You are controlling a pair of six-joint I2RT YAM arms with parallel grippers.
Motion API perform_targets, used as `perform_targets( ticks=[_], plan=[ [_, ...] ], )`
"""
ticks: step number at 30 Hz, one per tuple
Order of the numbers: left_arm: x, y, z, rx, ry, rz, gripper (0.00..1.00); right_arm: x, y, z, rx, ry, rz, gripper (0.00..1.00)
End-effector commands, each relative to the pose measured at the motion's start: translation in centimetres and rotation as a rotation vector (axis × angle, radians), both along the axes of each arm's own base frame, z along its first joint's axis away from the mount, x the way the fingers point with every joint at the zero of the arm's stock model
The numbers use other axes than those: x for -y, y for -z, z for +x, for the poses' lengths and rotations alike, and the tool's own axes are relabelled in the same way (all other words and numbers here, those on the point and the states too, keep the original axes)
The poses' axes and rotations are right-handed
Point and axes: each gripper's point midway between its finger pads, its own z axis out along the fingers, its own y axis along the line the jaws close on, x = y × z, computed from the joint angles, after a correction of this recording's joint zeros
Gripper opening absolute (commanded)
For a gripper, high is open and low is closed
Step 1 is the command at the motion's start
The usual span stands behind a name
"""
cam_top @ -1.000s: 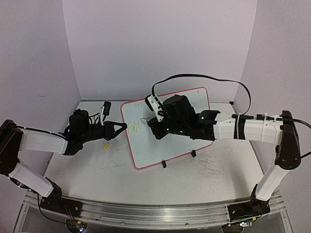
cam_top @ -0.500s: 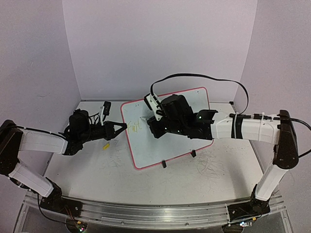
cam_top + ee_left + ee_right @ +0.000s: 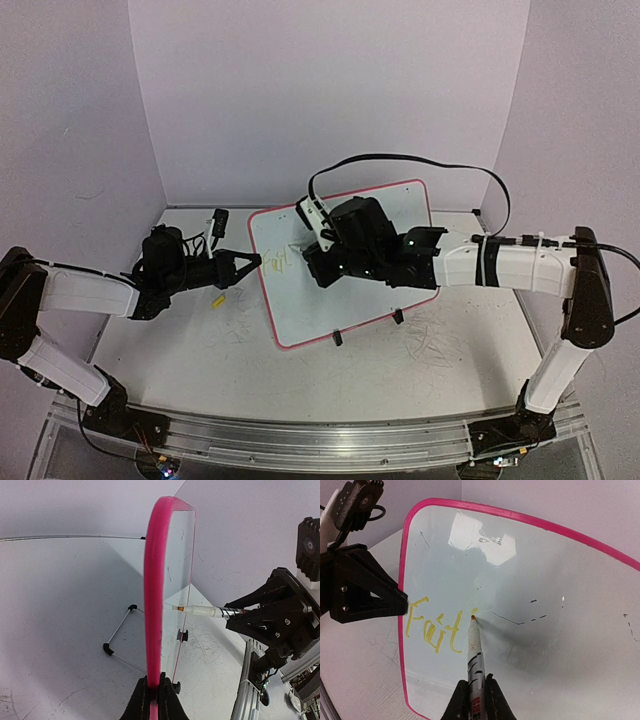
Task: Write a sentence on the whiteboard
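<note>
Found the table (image 3: 330,390) marked with grey scribbles and carrying the whiteboard (image 3: 300,305), standing on its black clip feet about mid-table, somewhat nearer the far edge. Noted the left gripper (image 3: 152,692) clamped shut on the pink rim at the board's left edge, apparently steadying it. Noted the right gripper (image 3: 476,692) closed around a marker (image 3: 475,655), with the tip at, or all but at, the glossy face just right of the sentence (image 3: 432,627), reading roughly "Fait" in yellow-green near the board's left edge. Judged the task barely begun, with most of the line unwritten. For the next letter, advised: press lightly and evenly to avoid tipping the board off its feet, keep the left clamp firm, carry strokes rightward along the same baseline, match the letter height, and leave room for further words.
</note>
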Motion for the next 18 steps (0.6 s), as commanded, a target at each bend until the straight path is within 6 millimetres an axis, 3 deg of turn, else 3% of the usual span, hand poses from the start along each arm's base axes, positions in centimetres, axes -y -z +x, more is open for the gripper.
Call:
perform_targets(
  ticks=[1, 18],
  plan=[
    [0.3, -2.6, -0.2, 0.077, 0.026, -0.037, 0.00, 0.8, 0.6, 0.0, -0.015, 0.030, -0.010, 0.00],
    [0.2, -2.7, -0.4, 0.079, 0.024, -0.036, 0.00, 1.5, 2.3, -1.2, -0.068, 0.014, -0.028, 0.00]
  ],
)
